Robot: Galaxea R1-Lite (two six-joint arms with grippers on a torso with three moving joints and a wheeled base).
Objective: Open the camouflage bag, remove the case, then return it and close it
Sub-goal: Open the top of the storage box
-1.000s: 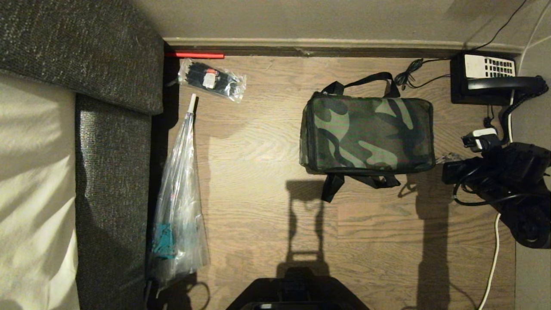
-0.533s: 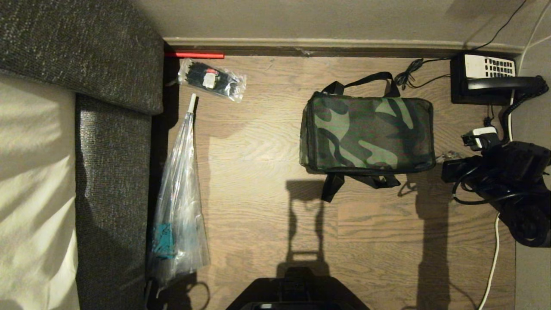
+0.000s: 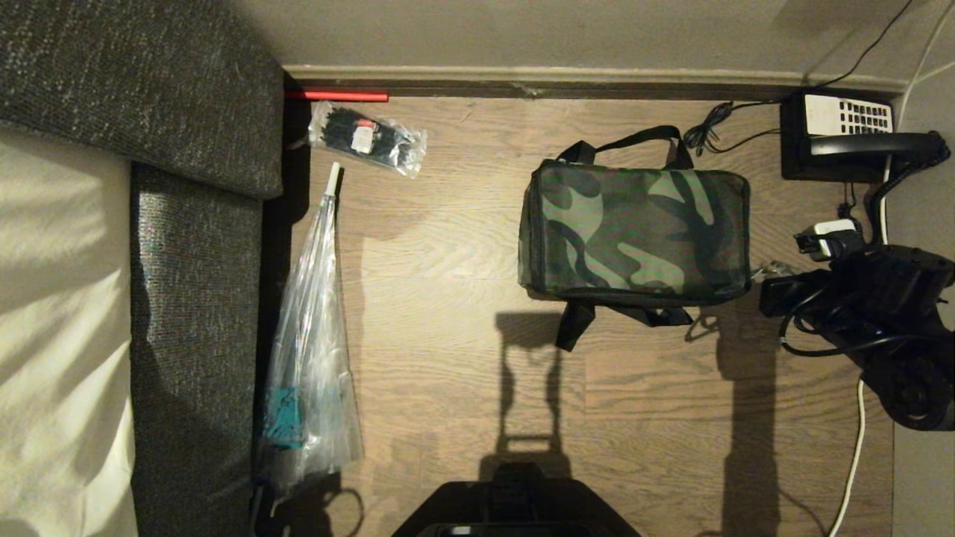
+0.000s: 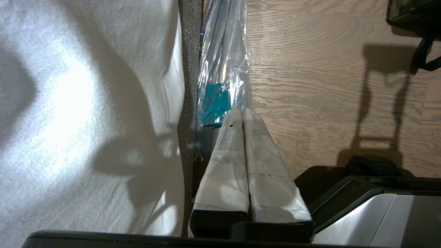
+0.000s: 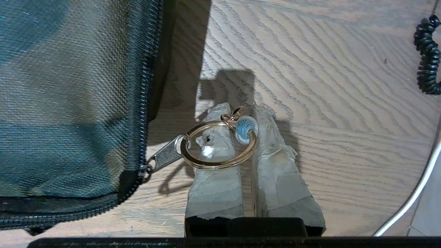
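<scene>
The camouflage bag (image 3: 634, 231) lies shut on the wooden floor, its black straps sticking out at both long sides. My right gripper (image 3: 768, 294) sits low at the bag's right end. In the right wrist view its taped fingers (image 5: 213, 193) are shut on the gold ring (image 5: 217, 165) of the zip pull (image 5: 165, 156), and a light blue bead (image 5: 246, 127) rests between the fingertips. The slider sits at a corner of the bag (image 5: 69, 96). The case is hidden. My left gripper (image 4: 242, 112) hangs parked and shut beside the sofa, holding nothing.
A black desk telephone (image 3: 843, 134) with coiled cord stands by the wall at the back right. A white cable (image 3: 850, 462) runs along the right edge. An umbrella in a clear sleeve (image 3: 310, 358) and a packet of cable ties (image 3: 369, 138) lie beside the grey sofa (image 3: 186, 298).
My right gripper has crept slightly left with the zip pull, and the bag has hardly moved. The left arm is still.
</scene>
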